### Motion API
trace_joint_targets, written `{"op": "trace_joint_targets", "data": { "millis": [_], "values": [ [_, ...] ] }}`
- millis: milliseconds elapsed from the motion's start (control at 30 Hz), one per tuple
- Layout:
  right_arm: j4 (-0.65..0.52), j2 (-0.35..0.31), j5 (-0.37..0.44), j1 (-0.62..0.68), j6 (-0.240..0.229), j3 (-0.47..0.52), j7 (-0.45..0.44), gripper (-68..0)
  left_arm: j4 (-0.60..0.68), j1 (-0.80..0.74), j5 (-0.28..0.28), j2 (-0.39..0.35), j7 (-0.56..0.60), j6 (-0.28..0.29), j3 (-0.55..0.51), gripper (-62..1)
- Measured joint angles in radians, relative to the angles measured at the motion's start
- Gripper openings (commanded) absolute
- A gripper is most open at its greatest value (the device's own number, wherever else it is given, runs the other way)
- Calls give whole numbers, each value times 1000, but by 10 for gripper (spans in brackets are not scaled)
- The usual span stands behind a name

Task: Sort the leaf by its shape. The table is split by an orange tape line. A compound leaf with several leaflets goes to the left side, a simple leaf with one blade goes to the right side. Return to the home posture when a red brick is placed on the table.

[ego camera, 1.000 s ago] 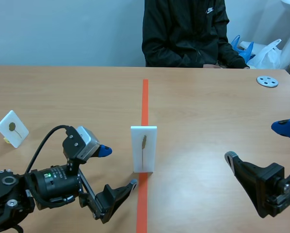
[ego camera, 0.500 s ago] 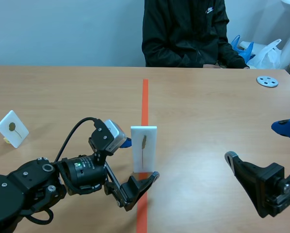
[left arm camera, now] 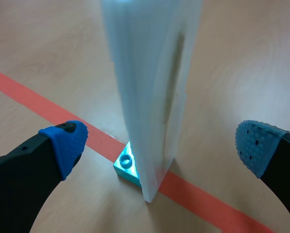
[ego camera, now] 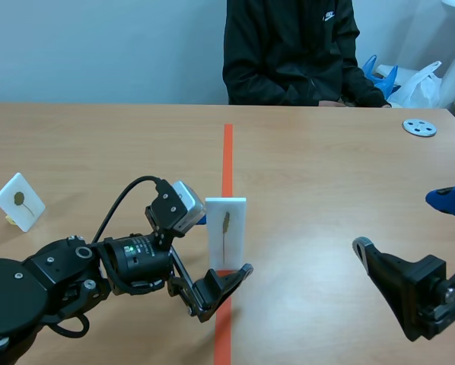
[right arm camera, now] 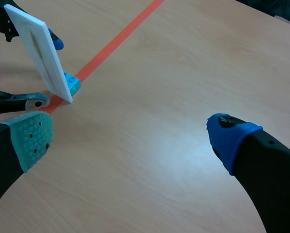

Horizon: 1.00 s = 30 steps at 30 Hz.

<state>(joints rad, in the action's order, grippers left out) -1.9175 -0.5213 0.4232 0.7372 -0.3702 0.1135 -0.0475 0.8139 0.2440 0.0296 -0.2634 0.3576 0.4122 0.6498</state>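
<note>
Near right, our right gripper [ego camera: 401, 222] waits wide open. Our left gripper [ego camera: 222, 245], also wide, has swung in from the near left and now straddles the upright leaf card [ego camera: 226, 232] on the tape line [ego camera: 227, 152] (one narrow blade, we judge): closing comes next.

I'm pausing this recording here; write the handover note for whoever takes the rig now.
Left gripper open, a finger on each side of the white card, not gripping.
Right gripper open, low on the right side, holding nothing.
The card stands on the tape line; another card stands far left.
Done: approach. Left: grip the card, carry it to its leaf's side.
</note>
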Motion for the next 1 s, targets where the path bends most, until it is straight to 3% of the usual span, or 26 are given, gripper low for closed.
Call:
{"op": "trace_joint_targets", "data": {
  "millis": [167, 333, 533, 700, 900, 1000],
  "values": [
    [0, 0, 0, 0, 0, 0, 0, 4, 0, 0, 0, 0, 32, 0, 0, -100],
    [0, 0, 0, 0, 0, 0, 0, 4, 0, 0, 0, 0, 44, 0, 0, -158],
    [0, 0, 0, 0, 0, 0, 0, 4, 0, 0, 0, 0, 52, 7, 0, -179],
    [0, 0, 0, 0, 0, 0, 0, 4, 0, 0, 1, 0, 52, 7, 0, -279],
    [0, 0, 0, 0, 0, 0, 0, 4, 0, 0, 1, 0, 52, 7, 0, -497],
    [0, 0, 0, 0, 0, 0, 0, 4, 0, 0, 1, 0, 52, 7, 0, -531]
  ]
}}
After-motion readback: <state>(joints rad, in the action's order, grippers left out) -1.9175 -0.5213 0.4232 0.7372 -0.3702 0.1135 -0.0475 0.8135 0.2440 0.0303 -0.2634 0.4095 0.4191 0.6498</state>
